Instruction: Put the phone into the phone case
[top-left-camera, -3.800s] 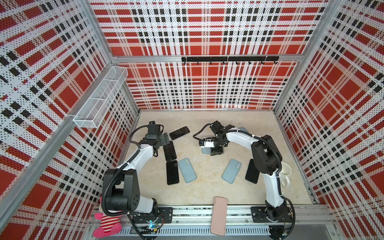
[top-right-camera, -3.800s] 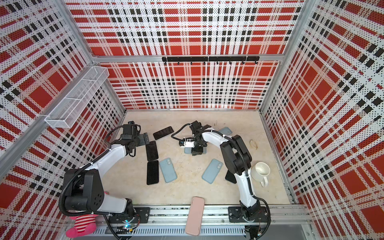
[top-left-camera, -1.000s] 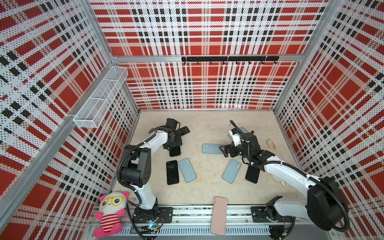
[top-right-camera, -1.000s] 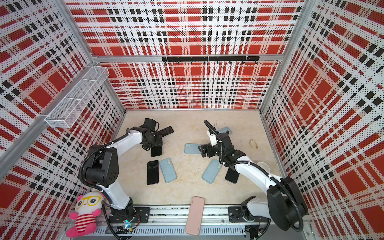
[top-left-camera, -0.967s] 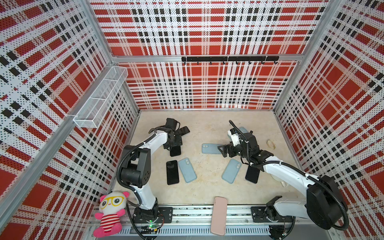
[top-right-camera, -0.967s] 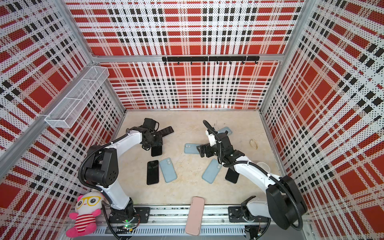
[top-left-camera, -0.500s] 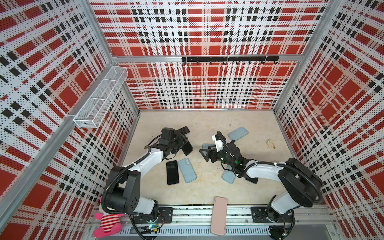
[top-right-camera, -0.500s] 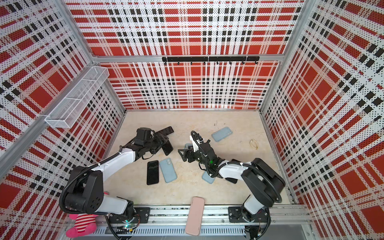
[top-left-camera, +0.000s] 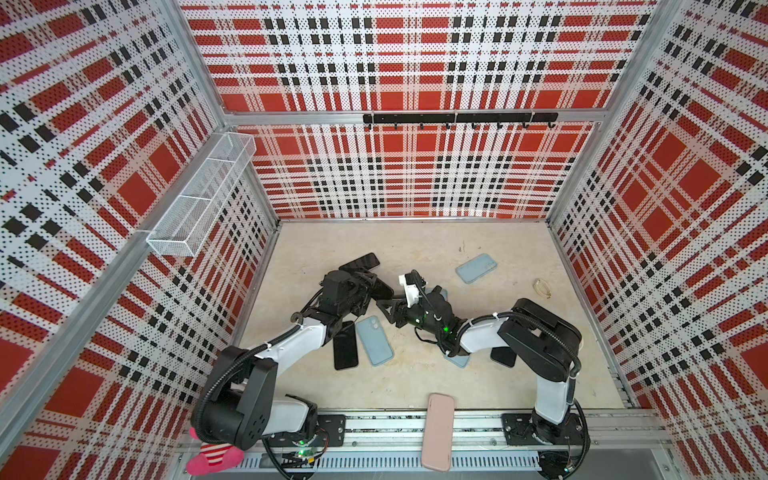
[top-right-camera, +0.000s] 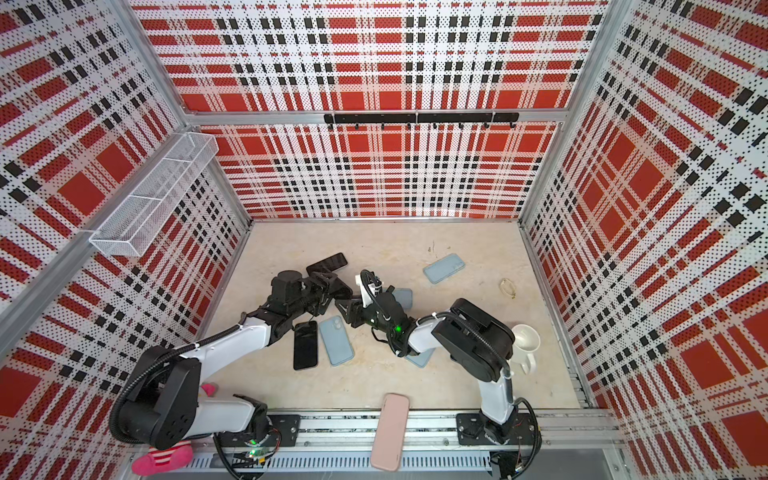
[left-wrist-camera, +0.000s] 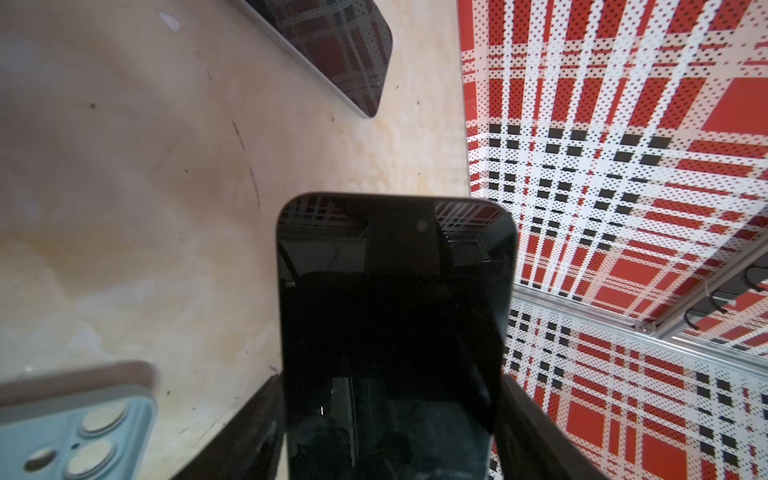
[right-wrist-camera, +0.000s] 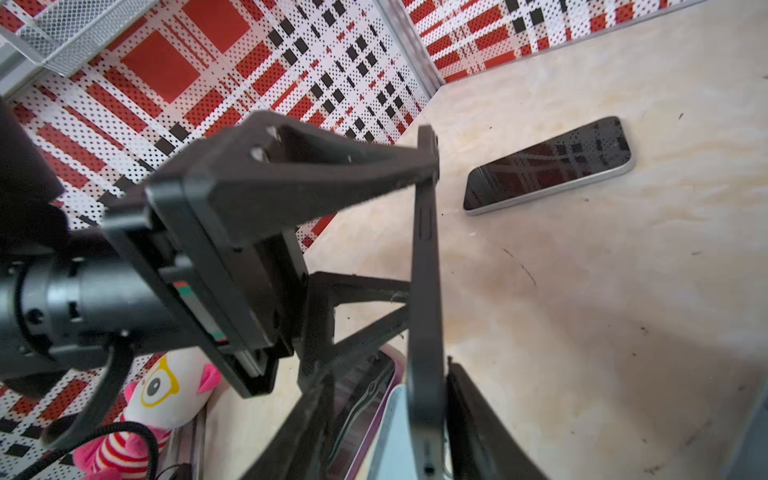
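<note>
Handing the phone (left-wrist-camera: 395, 311) across from pincer to pincer above the surface (top-left-camera: 415, 245), by the look of it, ahead of seating it in a phone case (top-right-camera: 402, 297).

To do this well: hold the left pincer (left-wrist-camera: 390, 380) clamped while closing the right pincer (right-wrist-camera: 392, 374) squarely on glass and back. Bite well in from the end rather than on the very corner, to prevent pivoting. Release on the left only after a firm hold on the right, then draw straight back along the phone's length to avoid dragging it askew. Steer clear of the side buttons, seen edge-on in the right wrist view.

Left pincer: pinching the phone across its width, clamped on both long edges, screen facing the left wrist camera.

Right pincer: straddling the free end across its thickness, just beside the phone on one side, a visible gap on the other. Partly spread, then, and not yet gripping.

Phone: lifted clear of the surface near its middle, between the two pincers, tip to tip in both top views.

Phone case: lying flat close by, partly hidden beside the right wrist. Impossible to name as the target for certain, with another light-blue case (top-left-camera: 476, 268) further back and a spare black phone (top-left-camera: 345, 351) also on the surface.
</note>
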